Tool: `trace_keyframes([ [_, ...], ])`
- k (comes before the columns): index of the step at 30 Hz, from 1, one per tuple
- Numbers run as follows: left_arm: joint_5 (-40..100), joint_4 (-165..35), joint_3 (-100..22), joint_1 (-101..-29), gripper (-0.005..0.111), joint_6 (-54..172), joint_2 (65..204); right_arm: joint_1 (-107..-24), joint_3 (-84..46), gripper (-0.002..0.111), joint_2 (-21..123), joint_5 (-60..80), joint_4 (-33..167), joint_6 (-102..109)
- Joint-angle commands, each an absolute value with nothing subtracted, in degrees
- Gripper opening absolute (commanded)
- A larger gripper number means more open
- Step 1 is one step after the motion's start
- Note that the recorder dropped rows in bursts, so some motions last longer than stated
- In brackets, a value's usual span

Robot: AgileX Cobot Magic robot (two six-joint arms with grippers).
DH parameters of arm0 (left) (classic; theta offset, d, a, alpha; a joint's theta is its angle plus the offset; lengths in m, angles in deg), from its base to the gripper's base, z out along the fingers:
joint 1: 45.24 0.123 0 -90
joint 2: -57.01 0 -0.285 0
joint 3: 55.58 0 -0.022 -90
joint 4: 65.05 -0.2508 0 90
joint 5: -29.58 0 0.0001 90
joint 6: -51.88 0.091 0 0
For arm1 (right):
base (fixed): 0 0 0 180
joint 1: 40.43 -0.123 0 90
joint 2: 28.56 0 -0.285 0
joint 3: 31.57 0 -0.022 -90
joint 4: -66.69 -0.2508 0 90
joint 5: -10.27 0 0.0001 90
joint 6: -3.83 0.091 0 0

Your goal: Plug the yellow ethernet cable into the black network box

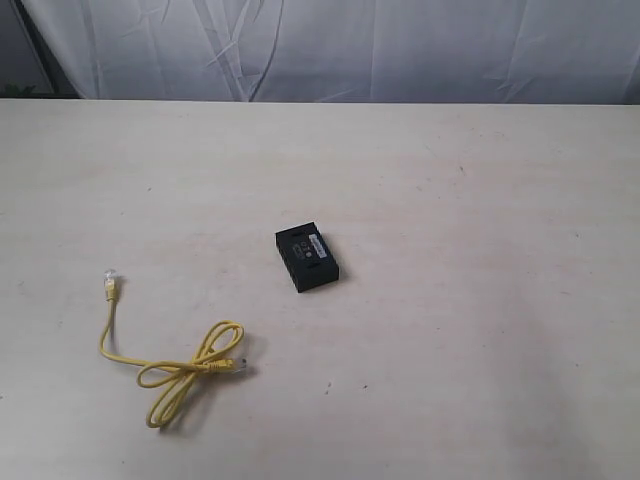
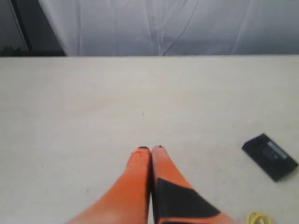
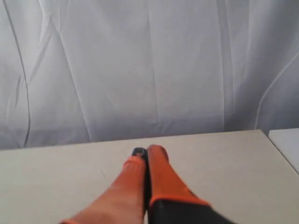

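yellow ethernet cable [image 1: 200,365] thin, loosely looped; left end effector [image 2: 150,149] and right end effector [image 3: 145,151] both closed.

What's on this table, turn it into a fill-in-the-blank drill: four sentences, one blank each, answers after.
1. The ethernet cable is ____ in colour.
2. In the exterior view, the black network box lies to the ____ of the cable.
3. The number of cable plugs inserted in the box is ____.
4. The left gripper and the right gripper are both ____, holding nothing.
Missing words: yellow; right; zero; shut.
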State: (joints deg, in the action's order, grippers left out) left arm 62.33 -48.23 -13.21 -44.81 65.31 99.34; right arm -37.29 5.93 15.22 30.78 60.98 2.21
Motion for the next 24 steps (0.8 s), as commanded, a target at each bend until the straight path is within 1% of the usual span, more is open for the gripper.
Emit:
trace_keyframes([
  [1,69.69,-51.00,-16.31,-44.80,0.000,66.06,106.19,-37.18,1.34,-0.001,23.50,37.35,54.69,-8.97],
  [3,70.70,-51.00,-16.96,-44.80,0.000,66.06,109.41,-37.43,-0.01,-0.001,27.09,39.29,50.83,-13.93],
  [7,73.01,-51.41,-17.36,-44.80,0.000,66.06,114.71,-40.69,-1.46,-0.001,33.48,41.41,46.87,-20.51],
  [13,73.30,-52.01,-17.36,-44.80,0.000,66.06,120.28,-46.06,-1.48,-0.001,41.36,41.58,46.87,-22.06],
  [20,71.86,-54.11,-17.36,-44.80,0.000,65.81,124.61,-48.60,-3.72,-0.001,51.84,41.80,45.34,-23.81],
  [24,71.97,-54.34,-17.36,-44.80,0.008,65.81,127.19,-48.60,-8.45,-0.001,58.11,44.76,45.18,-24.72],
])
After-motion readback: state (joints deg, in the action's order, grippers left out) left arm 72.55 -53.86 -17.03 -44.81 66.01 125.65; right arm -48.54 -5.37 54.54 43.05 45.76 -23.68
